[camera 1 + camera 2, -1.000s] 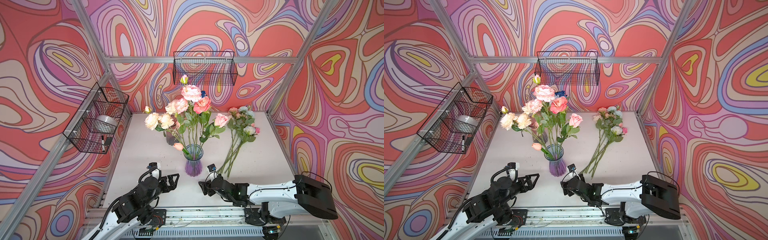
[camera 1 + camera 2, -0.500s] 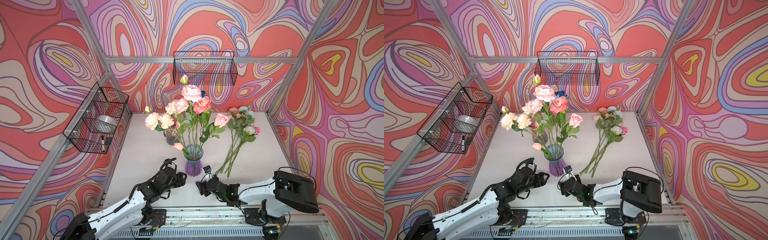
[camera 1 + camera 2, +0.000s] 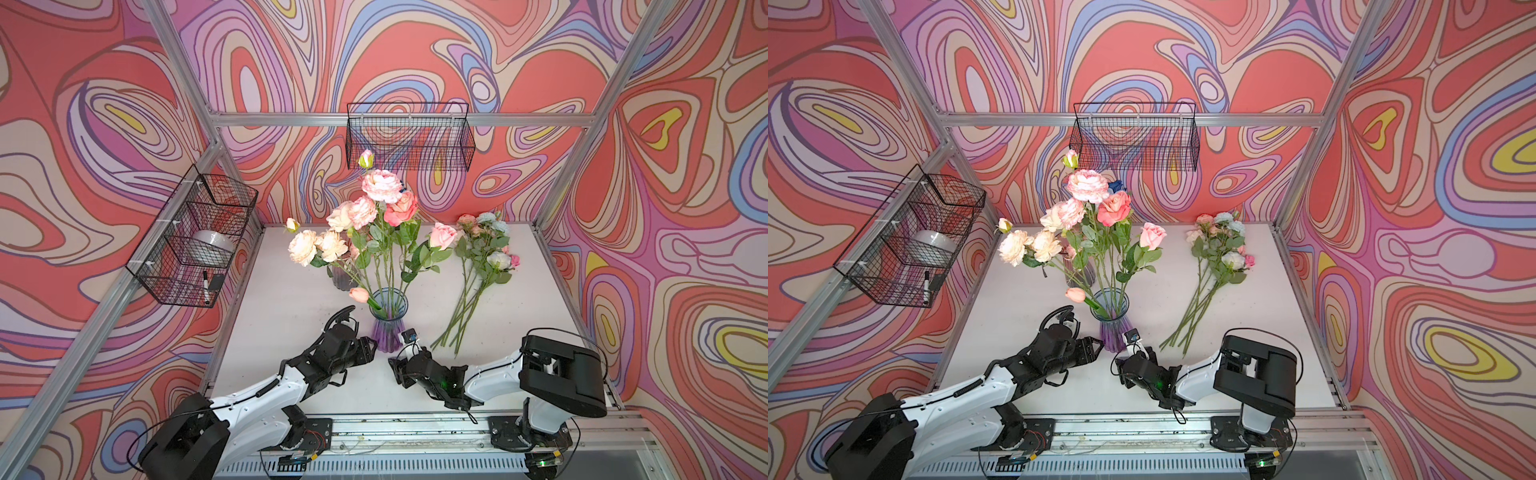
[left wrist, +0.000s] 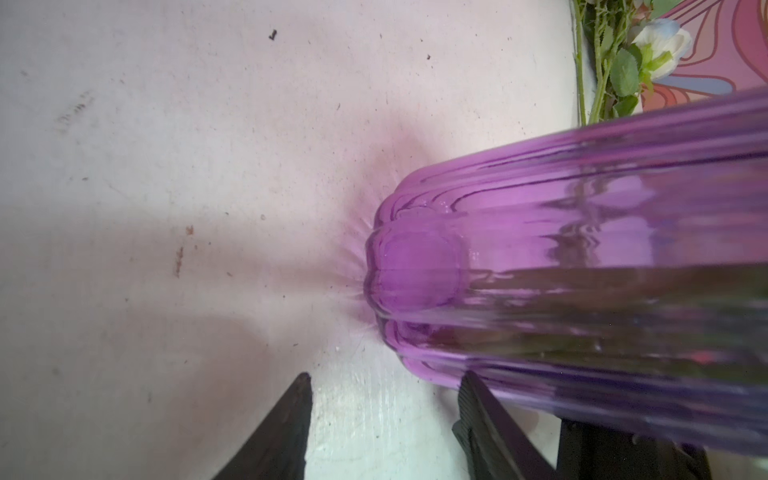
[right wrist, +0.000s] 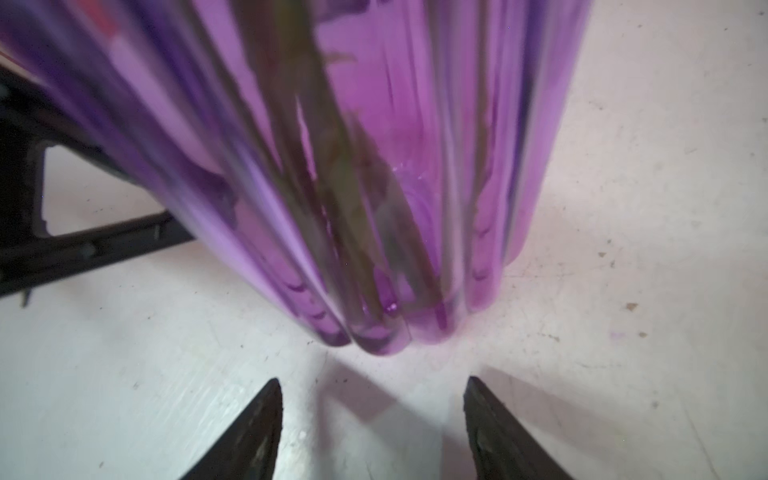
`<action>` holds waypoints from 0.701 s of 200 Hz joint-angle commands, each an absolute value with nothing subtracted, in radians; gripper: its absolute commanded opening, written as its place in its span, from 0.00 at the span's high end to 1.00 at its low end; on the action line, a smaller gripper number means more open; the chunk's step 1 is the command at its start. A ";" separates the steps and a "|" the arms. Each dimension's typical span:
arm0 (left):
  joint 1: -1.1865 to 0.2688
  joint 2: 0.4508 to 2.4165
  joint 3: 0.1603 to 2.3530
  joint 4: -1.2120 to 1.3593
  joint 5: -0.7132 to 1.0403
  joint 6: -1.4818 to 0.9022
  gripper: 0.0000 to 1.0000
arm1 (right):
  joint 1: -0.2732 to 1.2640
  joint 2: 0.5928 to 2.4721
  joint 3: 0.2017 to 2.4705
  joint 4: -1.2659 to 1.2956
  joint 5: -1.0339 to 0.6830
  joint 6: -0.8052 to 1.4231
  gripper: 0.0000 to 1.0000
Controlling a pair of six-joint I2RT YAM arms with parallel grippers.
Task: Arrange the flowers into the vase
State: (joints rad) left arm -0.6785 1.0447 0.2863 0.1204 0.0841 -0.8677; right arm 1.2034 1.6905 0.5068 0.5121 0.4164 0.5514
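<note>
I'm seeing the ribbed purple glass vase (image 3: 388, 330) standing near the front middle of the white tabletop (image 3: 286, 316), with pink, peach and cream flowers (image 3: 380, 187) standing in it. 1 bunch of loose flowers (image 3: 478, 266) is lying flat to its right, apart from it. The left gripper (image 4: 386, 378) is sitting low just beside the vase base, jaws spread over bare table. The right gripper (image 5: 372, 380) is facing the base from the opposite side, likewise spread, pinching nothing
</note>
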 commanded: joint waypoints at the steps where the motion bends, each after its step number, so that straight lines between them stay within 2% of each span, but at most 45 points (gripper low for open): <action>1: -0.664 1.075 0.311 0.189 0.101 -0.855 0.42 | 1.179 1.710 0.523 0.567 0.443 0.543 0.29; 140: -0.623 1.314 0.447 0.281 0.133 -0.819 0.45 | 1.058 1.824 0.536 0.695 0.451 0.540 0.30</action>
State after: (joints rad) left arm -0.6342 1.2766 0.3992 0.2276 0.1291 -0.8337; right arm 1.0927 1.7901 0.5129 0.6872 0.4473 0.5461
